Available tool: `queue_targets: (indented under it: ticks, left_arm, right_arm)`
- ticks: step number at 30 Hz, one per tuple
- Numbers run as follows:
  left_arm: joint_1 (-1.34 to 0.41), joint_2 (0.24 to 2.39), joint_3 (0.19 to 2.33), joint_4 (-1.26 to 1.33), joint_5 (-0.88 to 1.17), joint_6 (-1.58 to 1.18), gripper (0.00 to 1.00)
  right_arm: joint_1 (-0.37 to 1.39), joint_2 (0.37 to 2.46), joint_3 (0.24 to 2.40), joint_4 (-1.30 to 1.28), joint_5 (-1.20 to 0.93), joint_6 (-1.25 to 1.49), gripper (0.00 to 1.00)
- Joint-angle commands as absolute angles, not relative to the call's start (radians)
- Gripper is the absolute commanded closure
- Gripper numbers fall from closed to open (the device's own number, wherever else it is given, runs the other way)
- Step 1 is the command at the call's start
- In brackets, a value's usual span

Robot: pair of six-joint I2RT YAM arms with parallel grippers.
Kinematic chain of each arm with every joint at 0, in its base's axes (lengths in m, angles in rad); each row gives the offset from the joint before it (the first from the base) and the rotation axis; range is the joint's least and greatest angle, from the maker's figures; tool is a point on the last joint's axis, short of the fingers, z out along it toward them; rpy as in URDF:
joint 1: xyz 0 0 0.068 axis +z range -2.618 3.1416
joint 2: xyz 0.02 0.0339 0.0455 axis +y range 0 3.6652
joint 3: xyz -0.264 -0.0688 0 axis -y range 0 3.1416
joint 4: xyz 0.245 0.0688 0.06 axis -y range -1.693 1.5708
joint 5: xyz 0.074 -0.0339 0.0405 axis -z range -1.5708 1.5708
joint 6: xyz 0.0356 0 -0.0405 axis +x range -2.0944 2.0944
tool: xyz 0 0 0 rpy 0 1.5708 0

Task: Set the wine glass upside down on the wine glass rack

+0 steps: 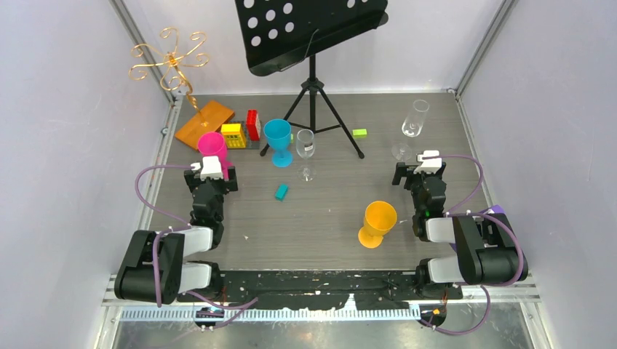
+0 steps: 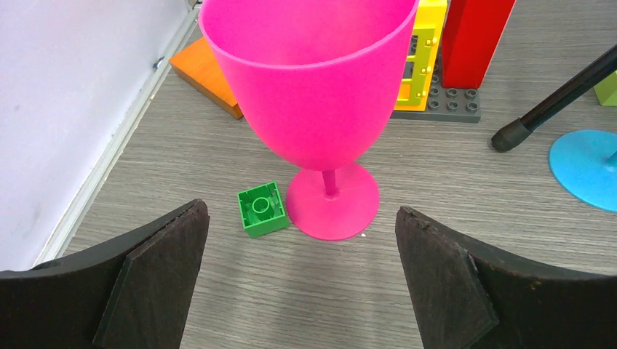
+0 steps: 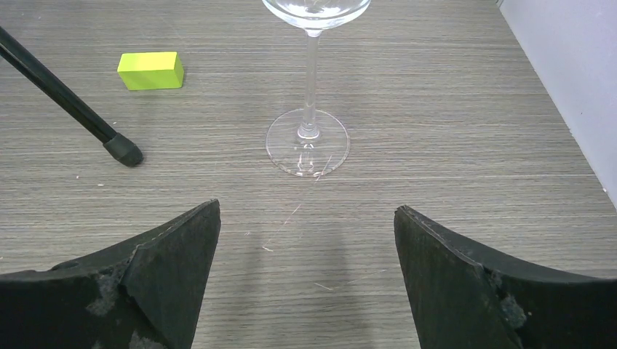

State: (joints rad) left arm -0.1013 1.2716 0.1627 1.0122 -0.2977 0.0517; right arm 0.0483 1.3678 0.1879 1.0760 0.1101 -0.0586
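Wine glass (image 3: 308, 137) upright at the far right of the table (image 1: 327, 218); foot down, mouth up, long axis vertical along the stem; right gripper (image 3: 307, 212) just short of it, jaws spread wide, holding nothing; left gripper (image 2: 300, 212) likewise spread, empty, facing a pink goblet (image 2: 313, 80); wine glass rack (image 1: 172, 59) at the far left corner, well apart from the glass.

Tabletop (image 3: 451, 87): matt grey wood-grain. Ahead of left jaws: pink goblet (image 2: 313, 80), smooth matt plastic; green brick (image 2: 260, 209), glossier plastic. Ahead of right jaws: wine glass (image 3: 307, 145), clear glossy glass. Jaw pads black, rough; the right jaws' are scuffed. Wine glass rack (image 1: 173, 61): shiny gold wire.
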Motion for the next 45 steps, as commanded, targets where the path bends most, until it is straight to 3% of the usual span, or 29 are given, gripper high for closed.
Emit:
queue_targets:
  ticks: [1, 17, 23, 32, 39, 45]
  left_arm:
    - [-0.095, 1.264, 0.187, 1.056, -0.305, 0.046, 0.01]
    - [-0.098, 1.198, 0.164, 1.047, -0.304, 0.043, 0.0]
    - [-0.103, 0.974, 0.249, 0.663, -0.364, -0.047, 0.0]
    - [-0.103, 0.698, 0.331, 0.387, -0.387, -0.244, 0.0]
    - [-0.103, 0.679, 0.615, -0.065, -0.453, -0.389, 0.01]
    - [-0.1, 0.704, 0.763, -0.209, -0.418, -0.487, 0.0]
  right_arm:
    - [0.046, 1.367, 0.213, 1.123, 0.113, -0.069, 0.05]
    - [0.046, 1.367, 0.216, 1.121, 0.115, -0.069, 0.05]
    - [0.046, 1.368, 0.215, 1.122, 0.116, -0.069, 0.05]
    - [0.051, 1.367, 0.213, 1.125, 0.098, -0.079, 0.05]
    - [0.05, 1.367, 0.213, 1.125, 0.095, -0.079, 0.05]
    - [0.051, 1.367, 0.214, 1.124, 0.094, -0.08, 0.05]
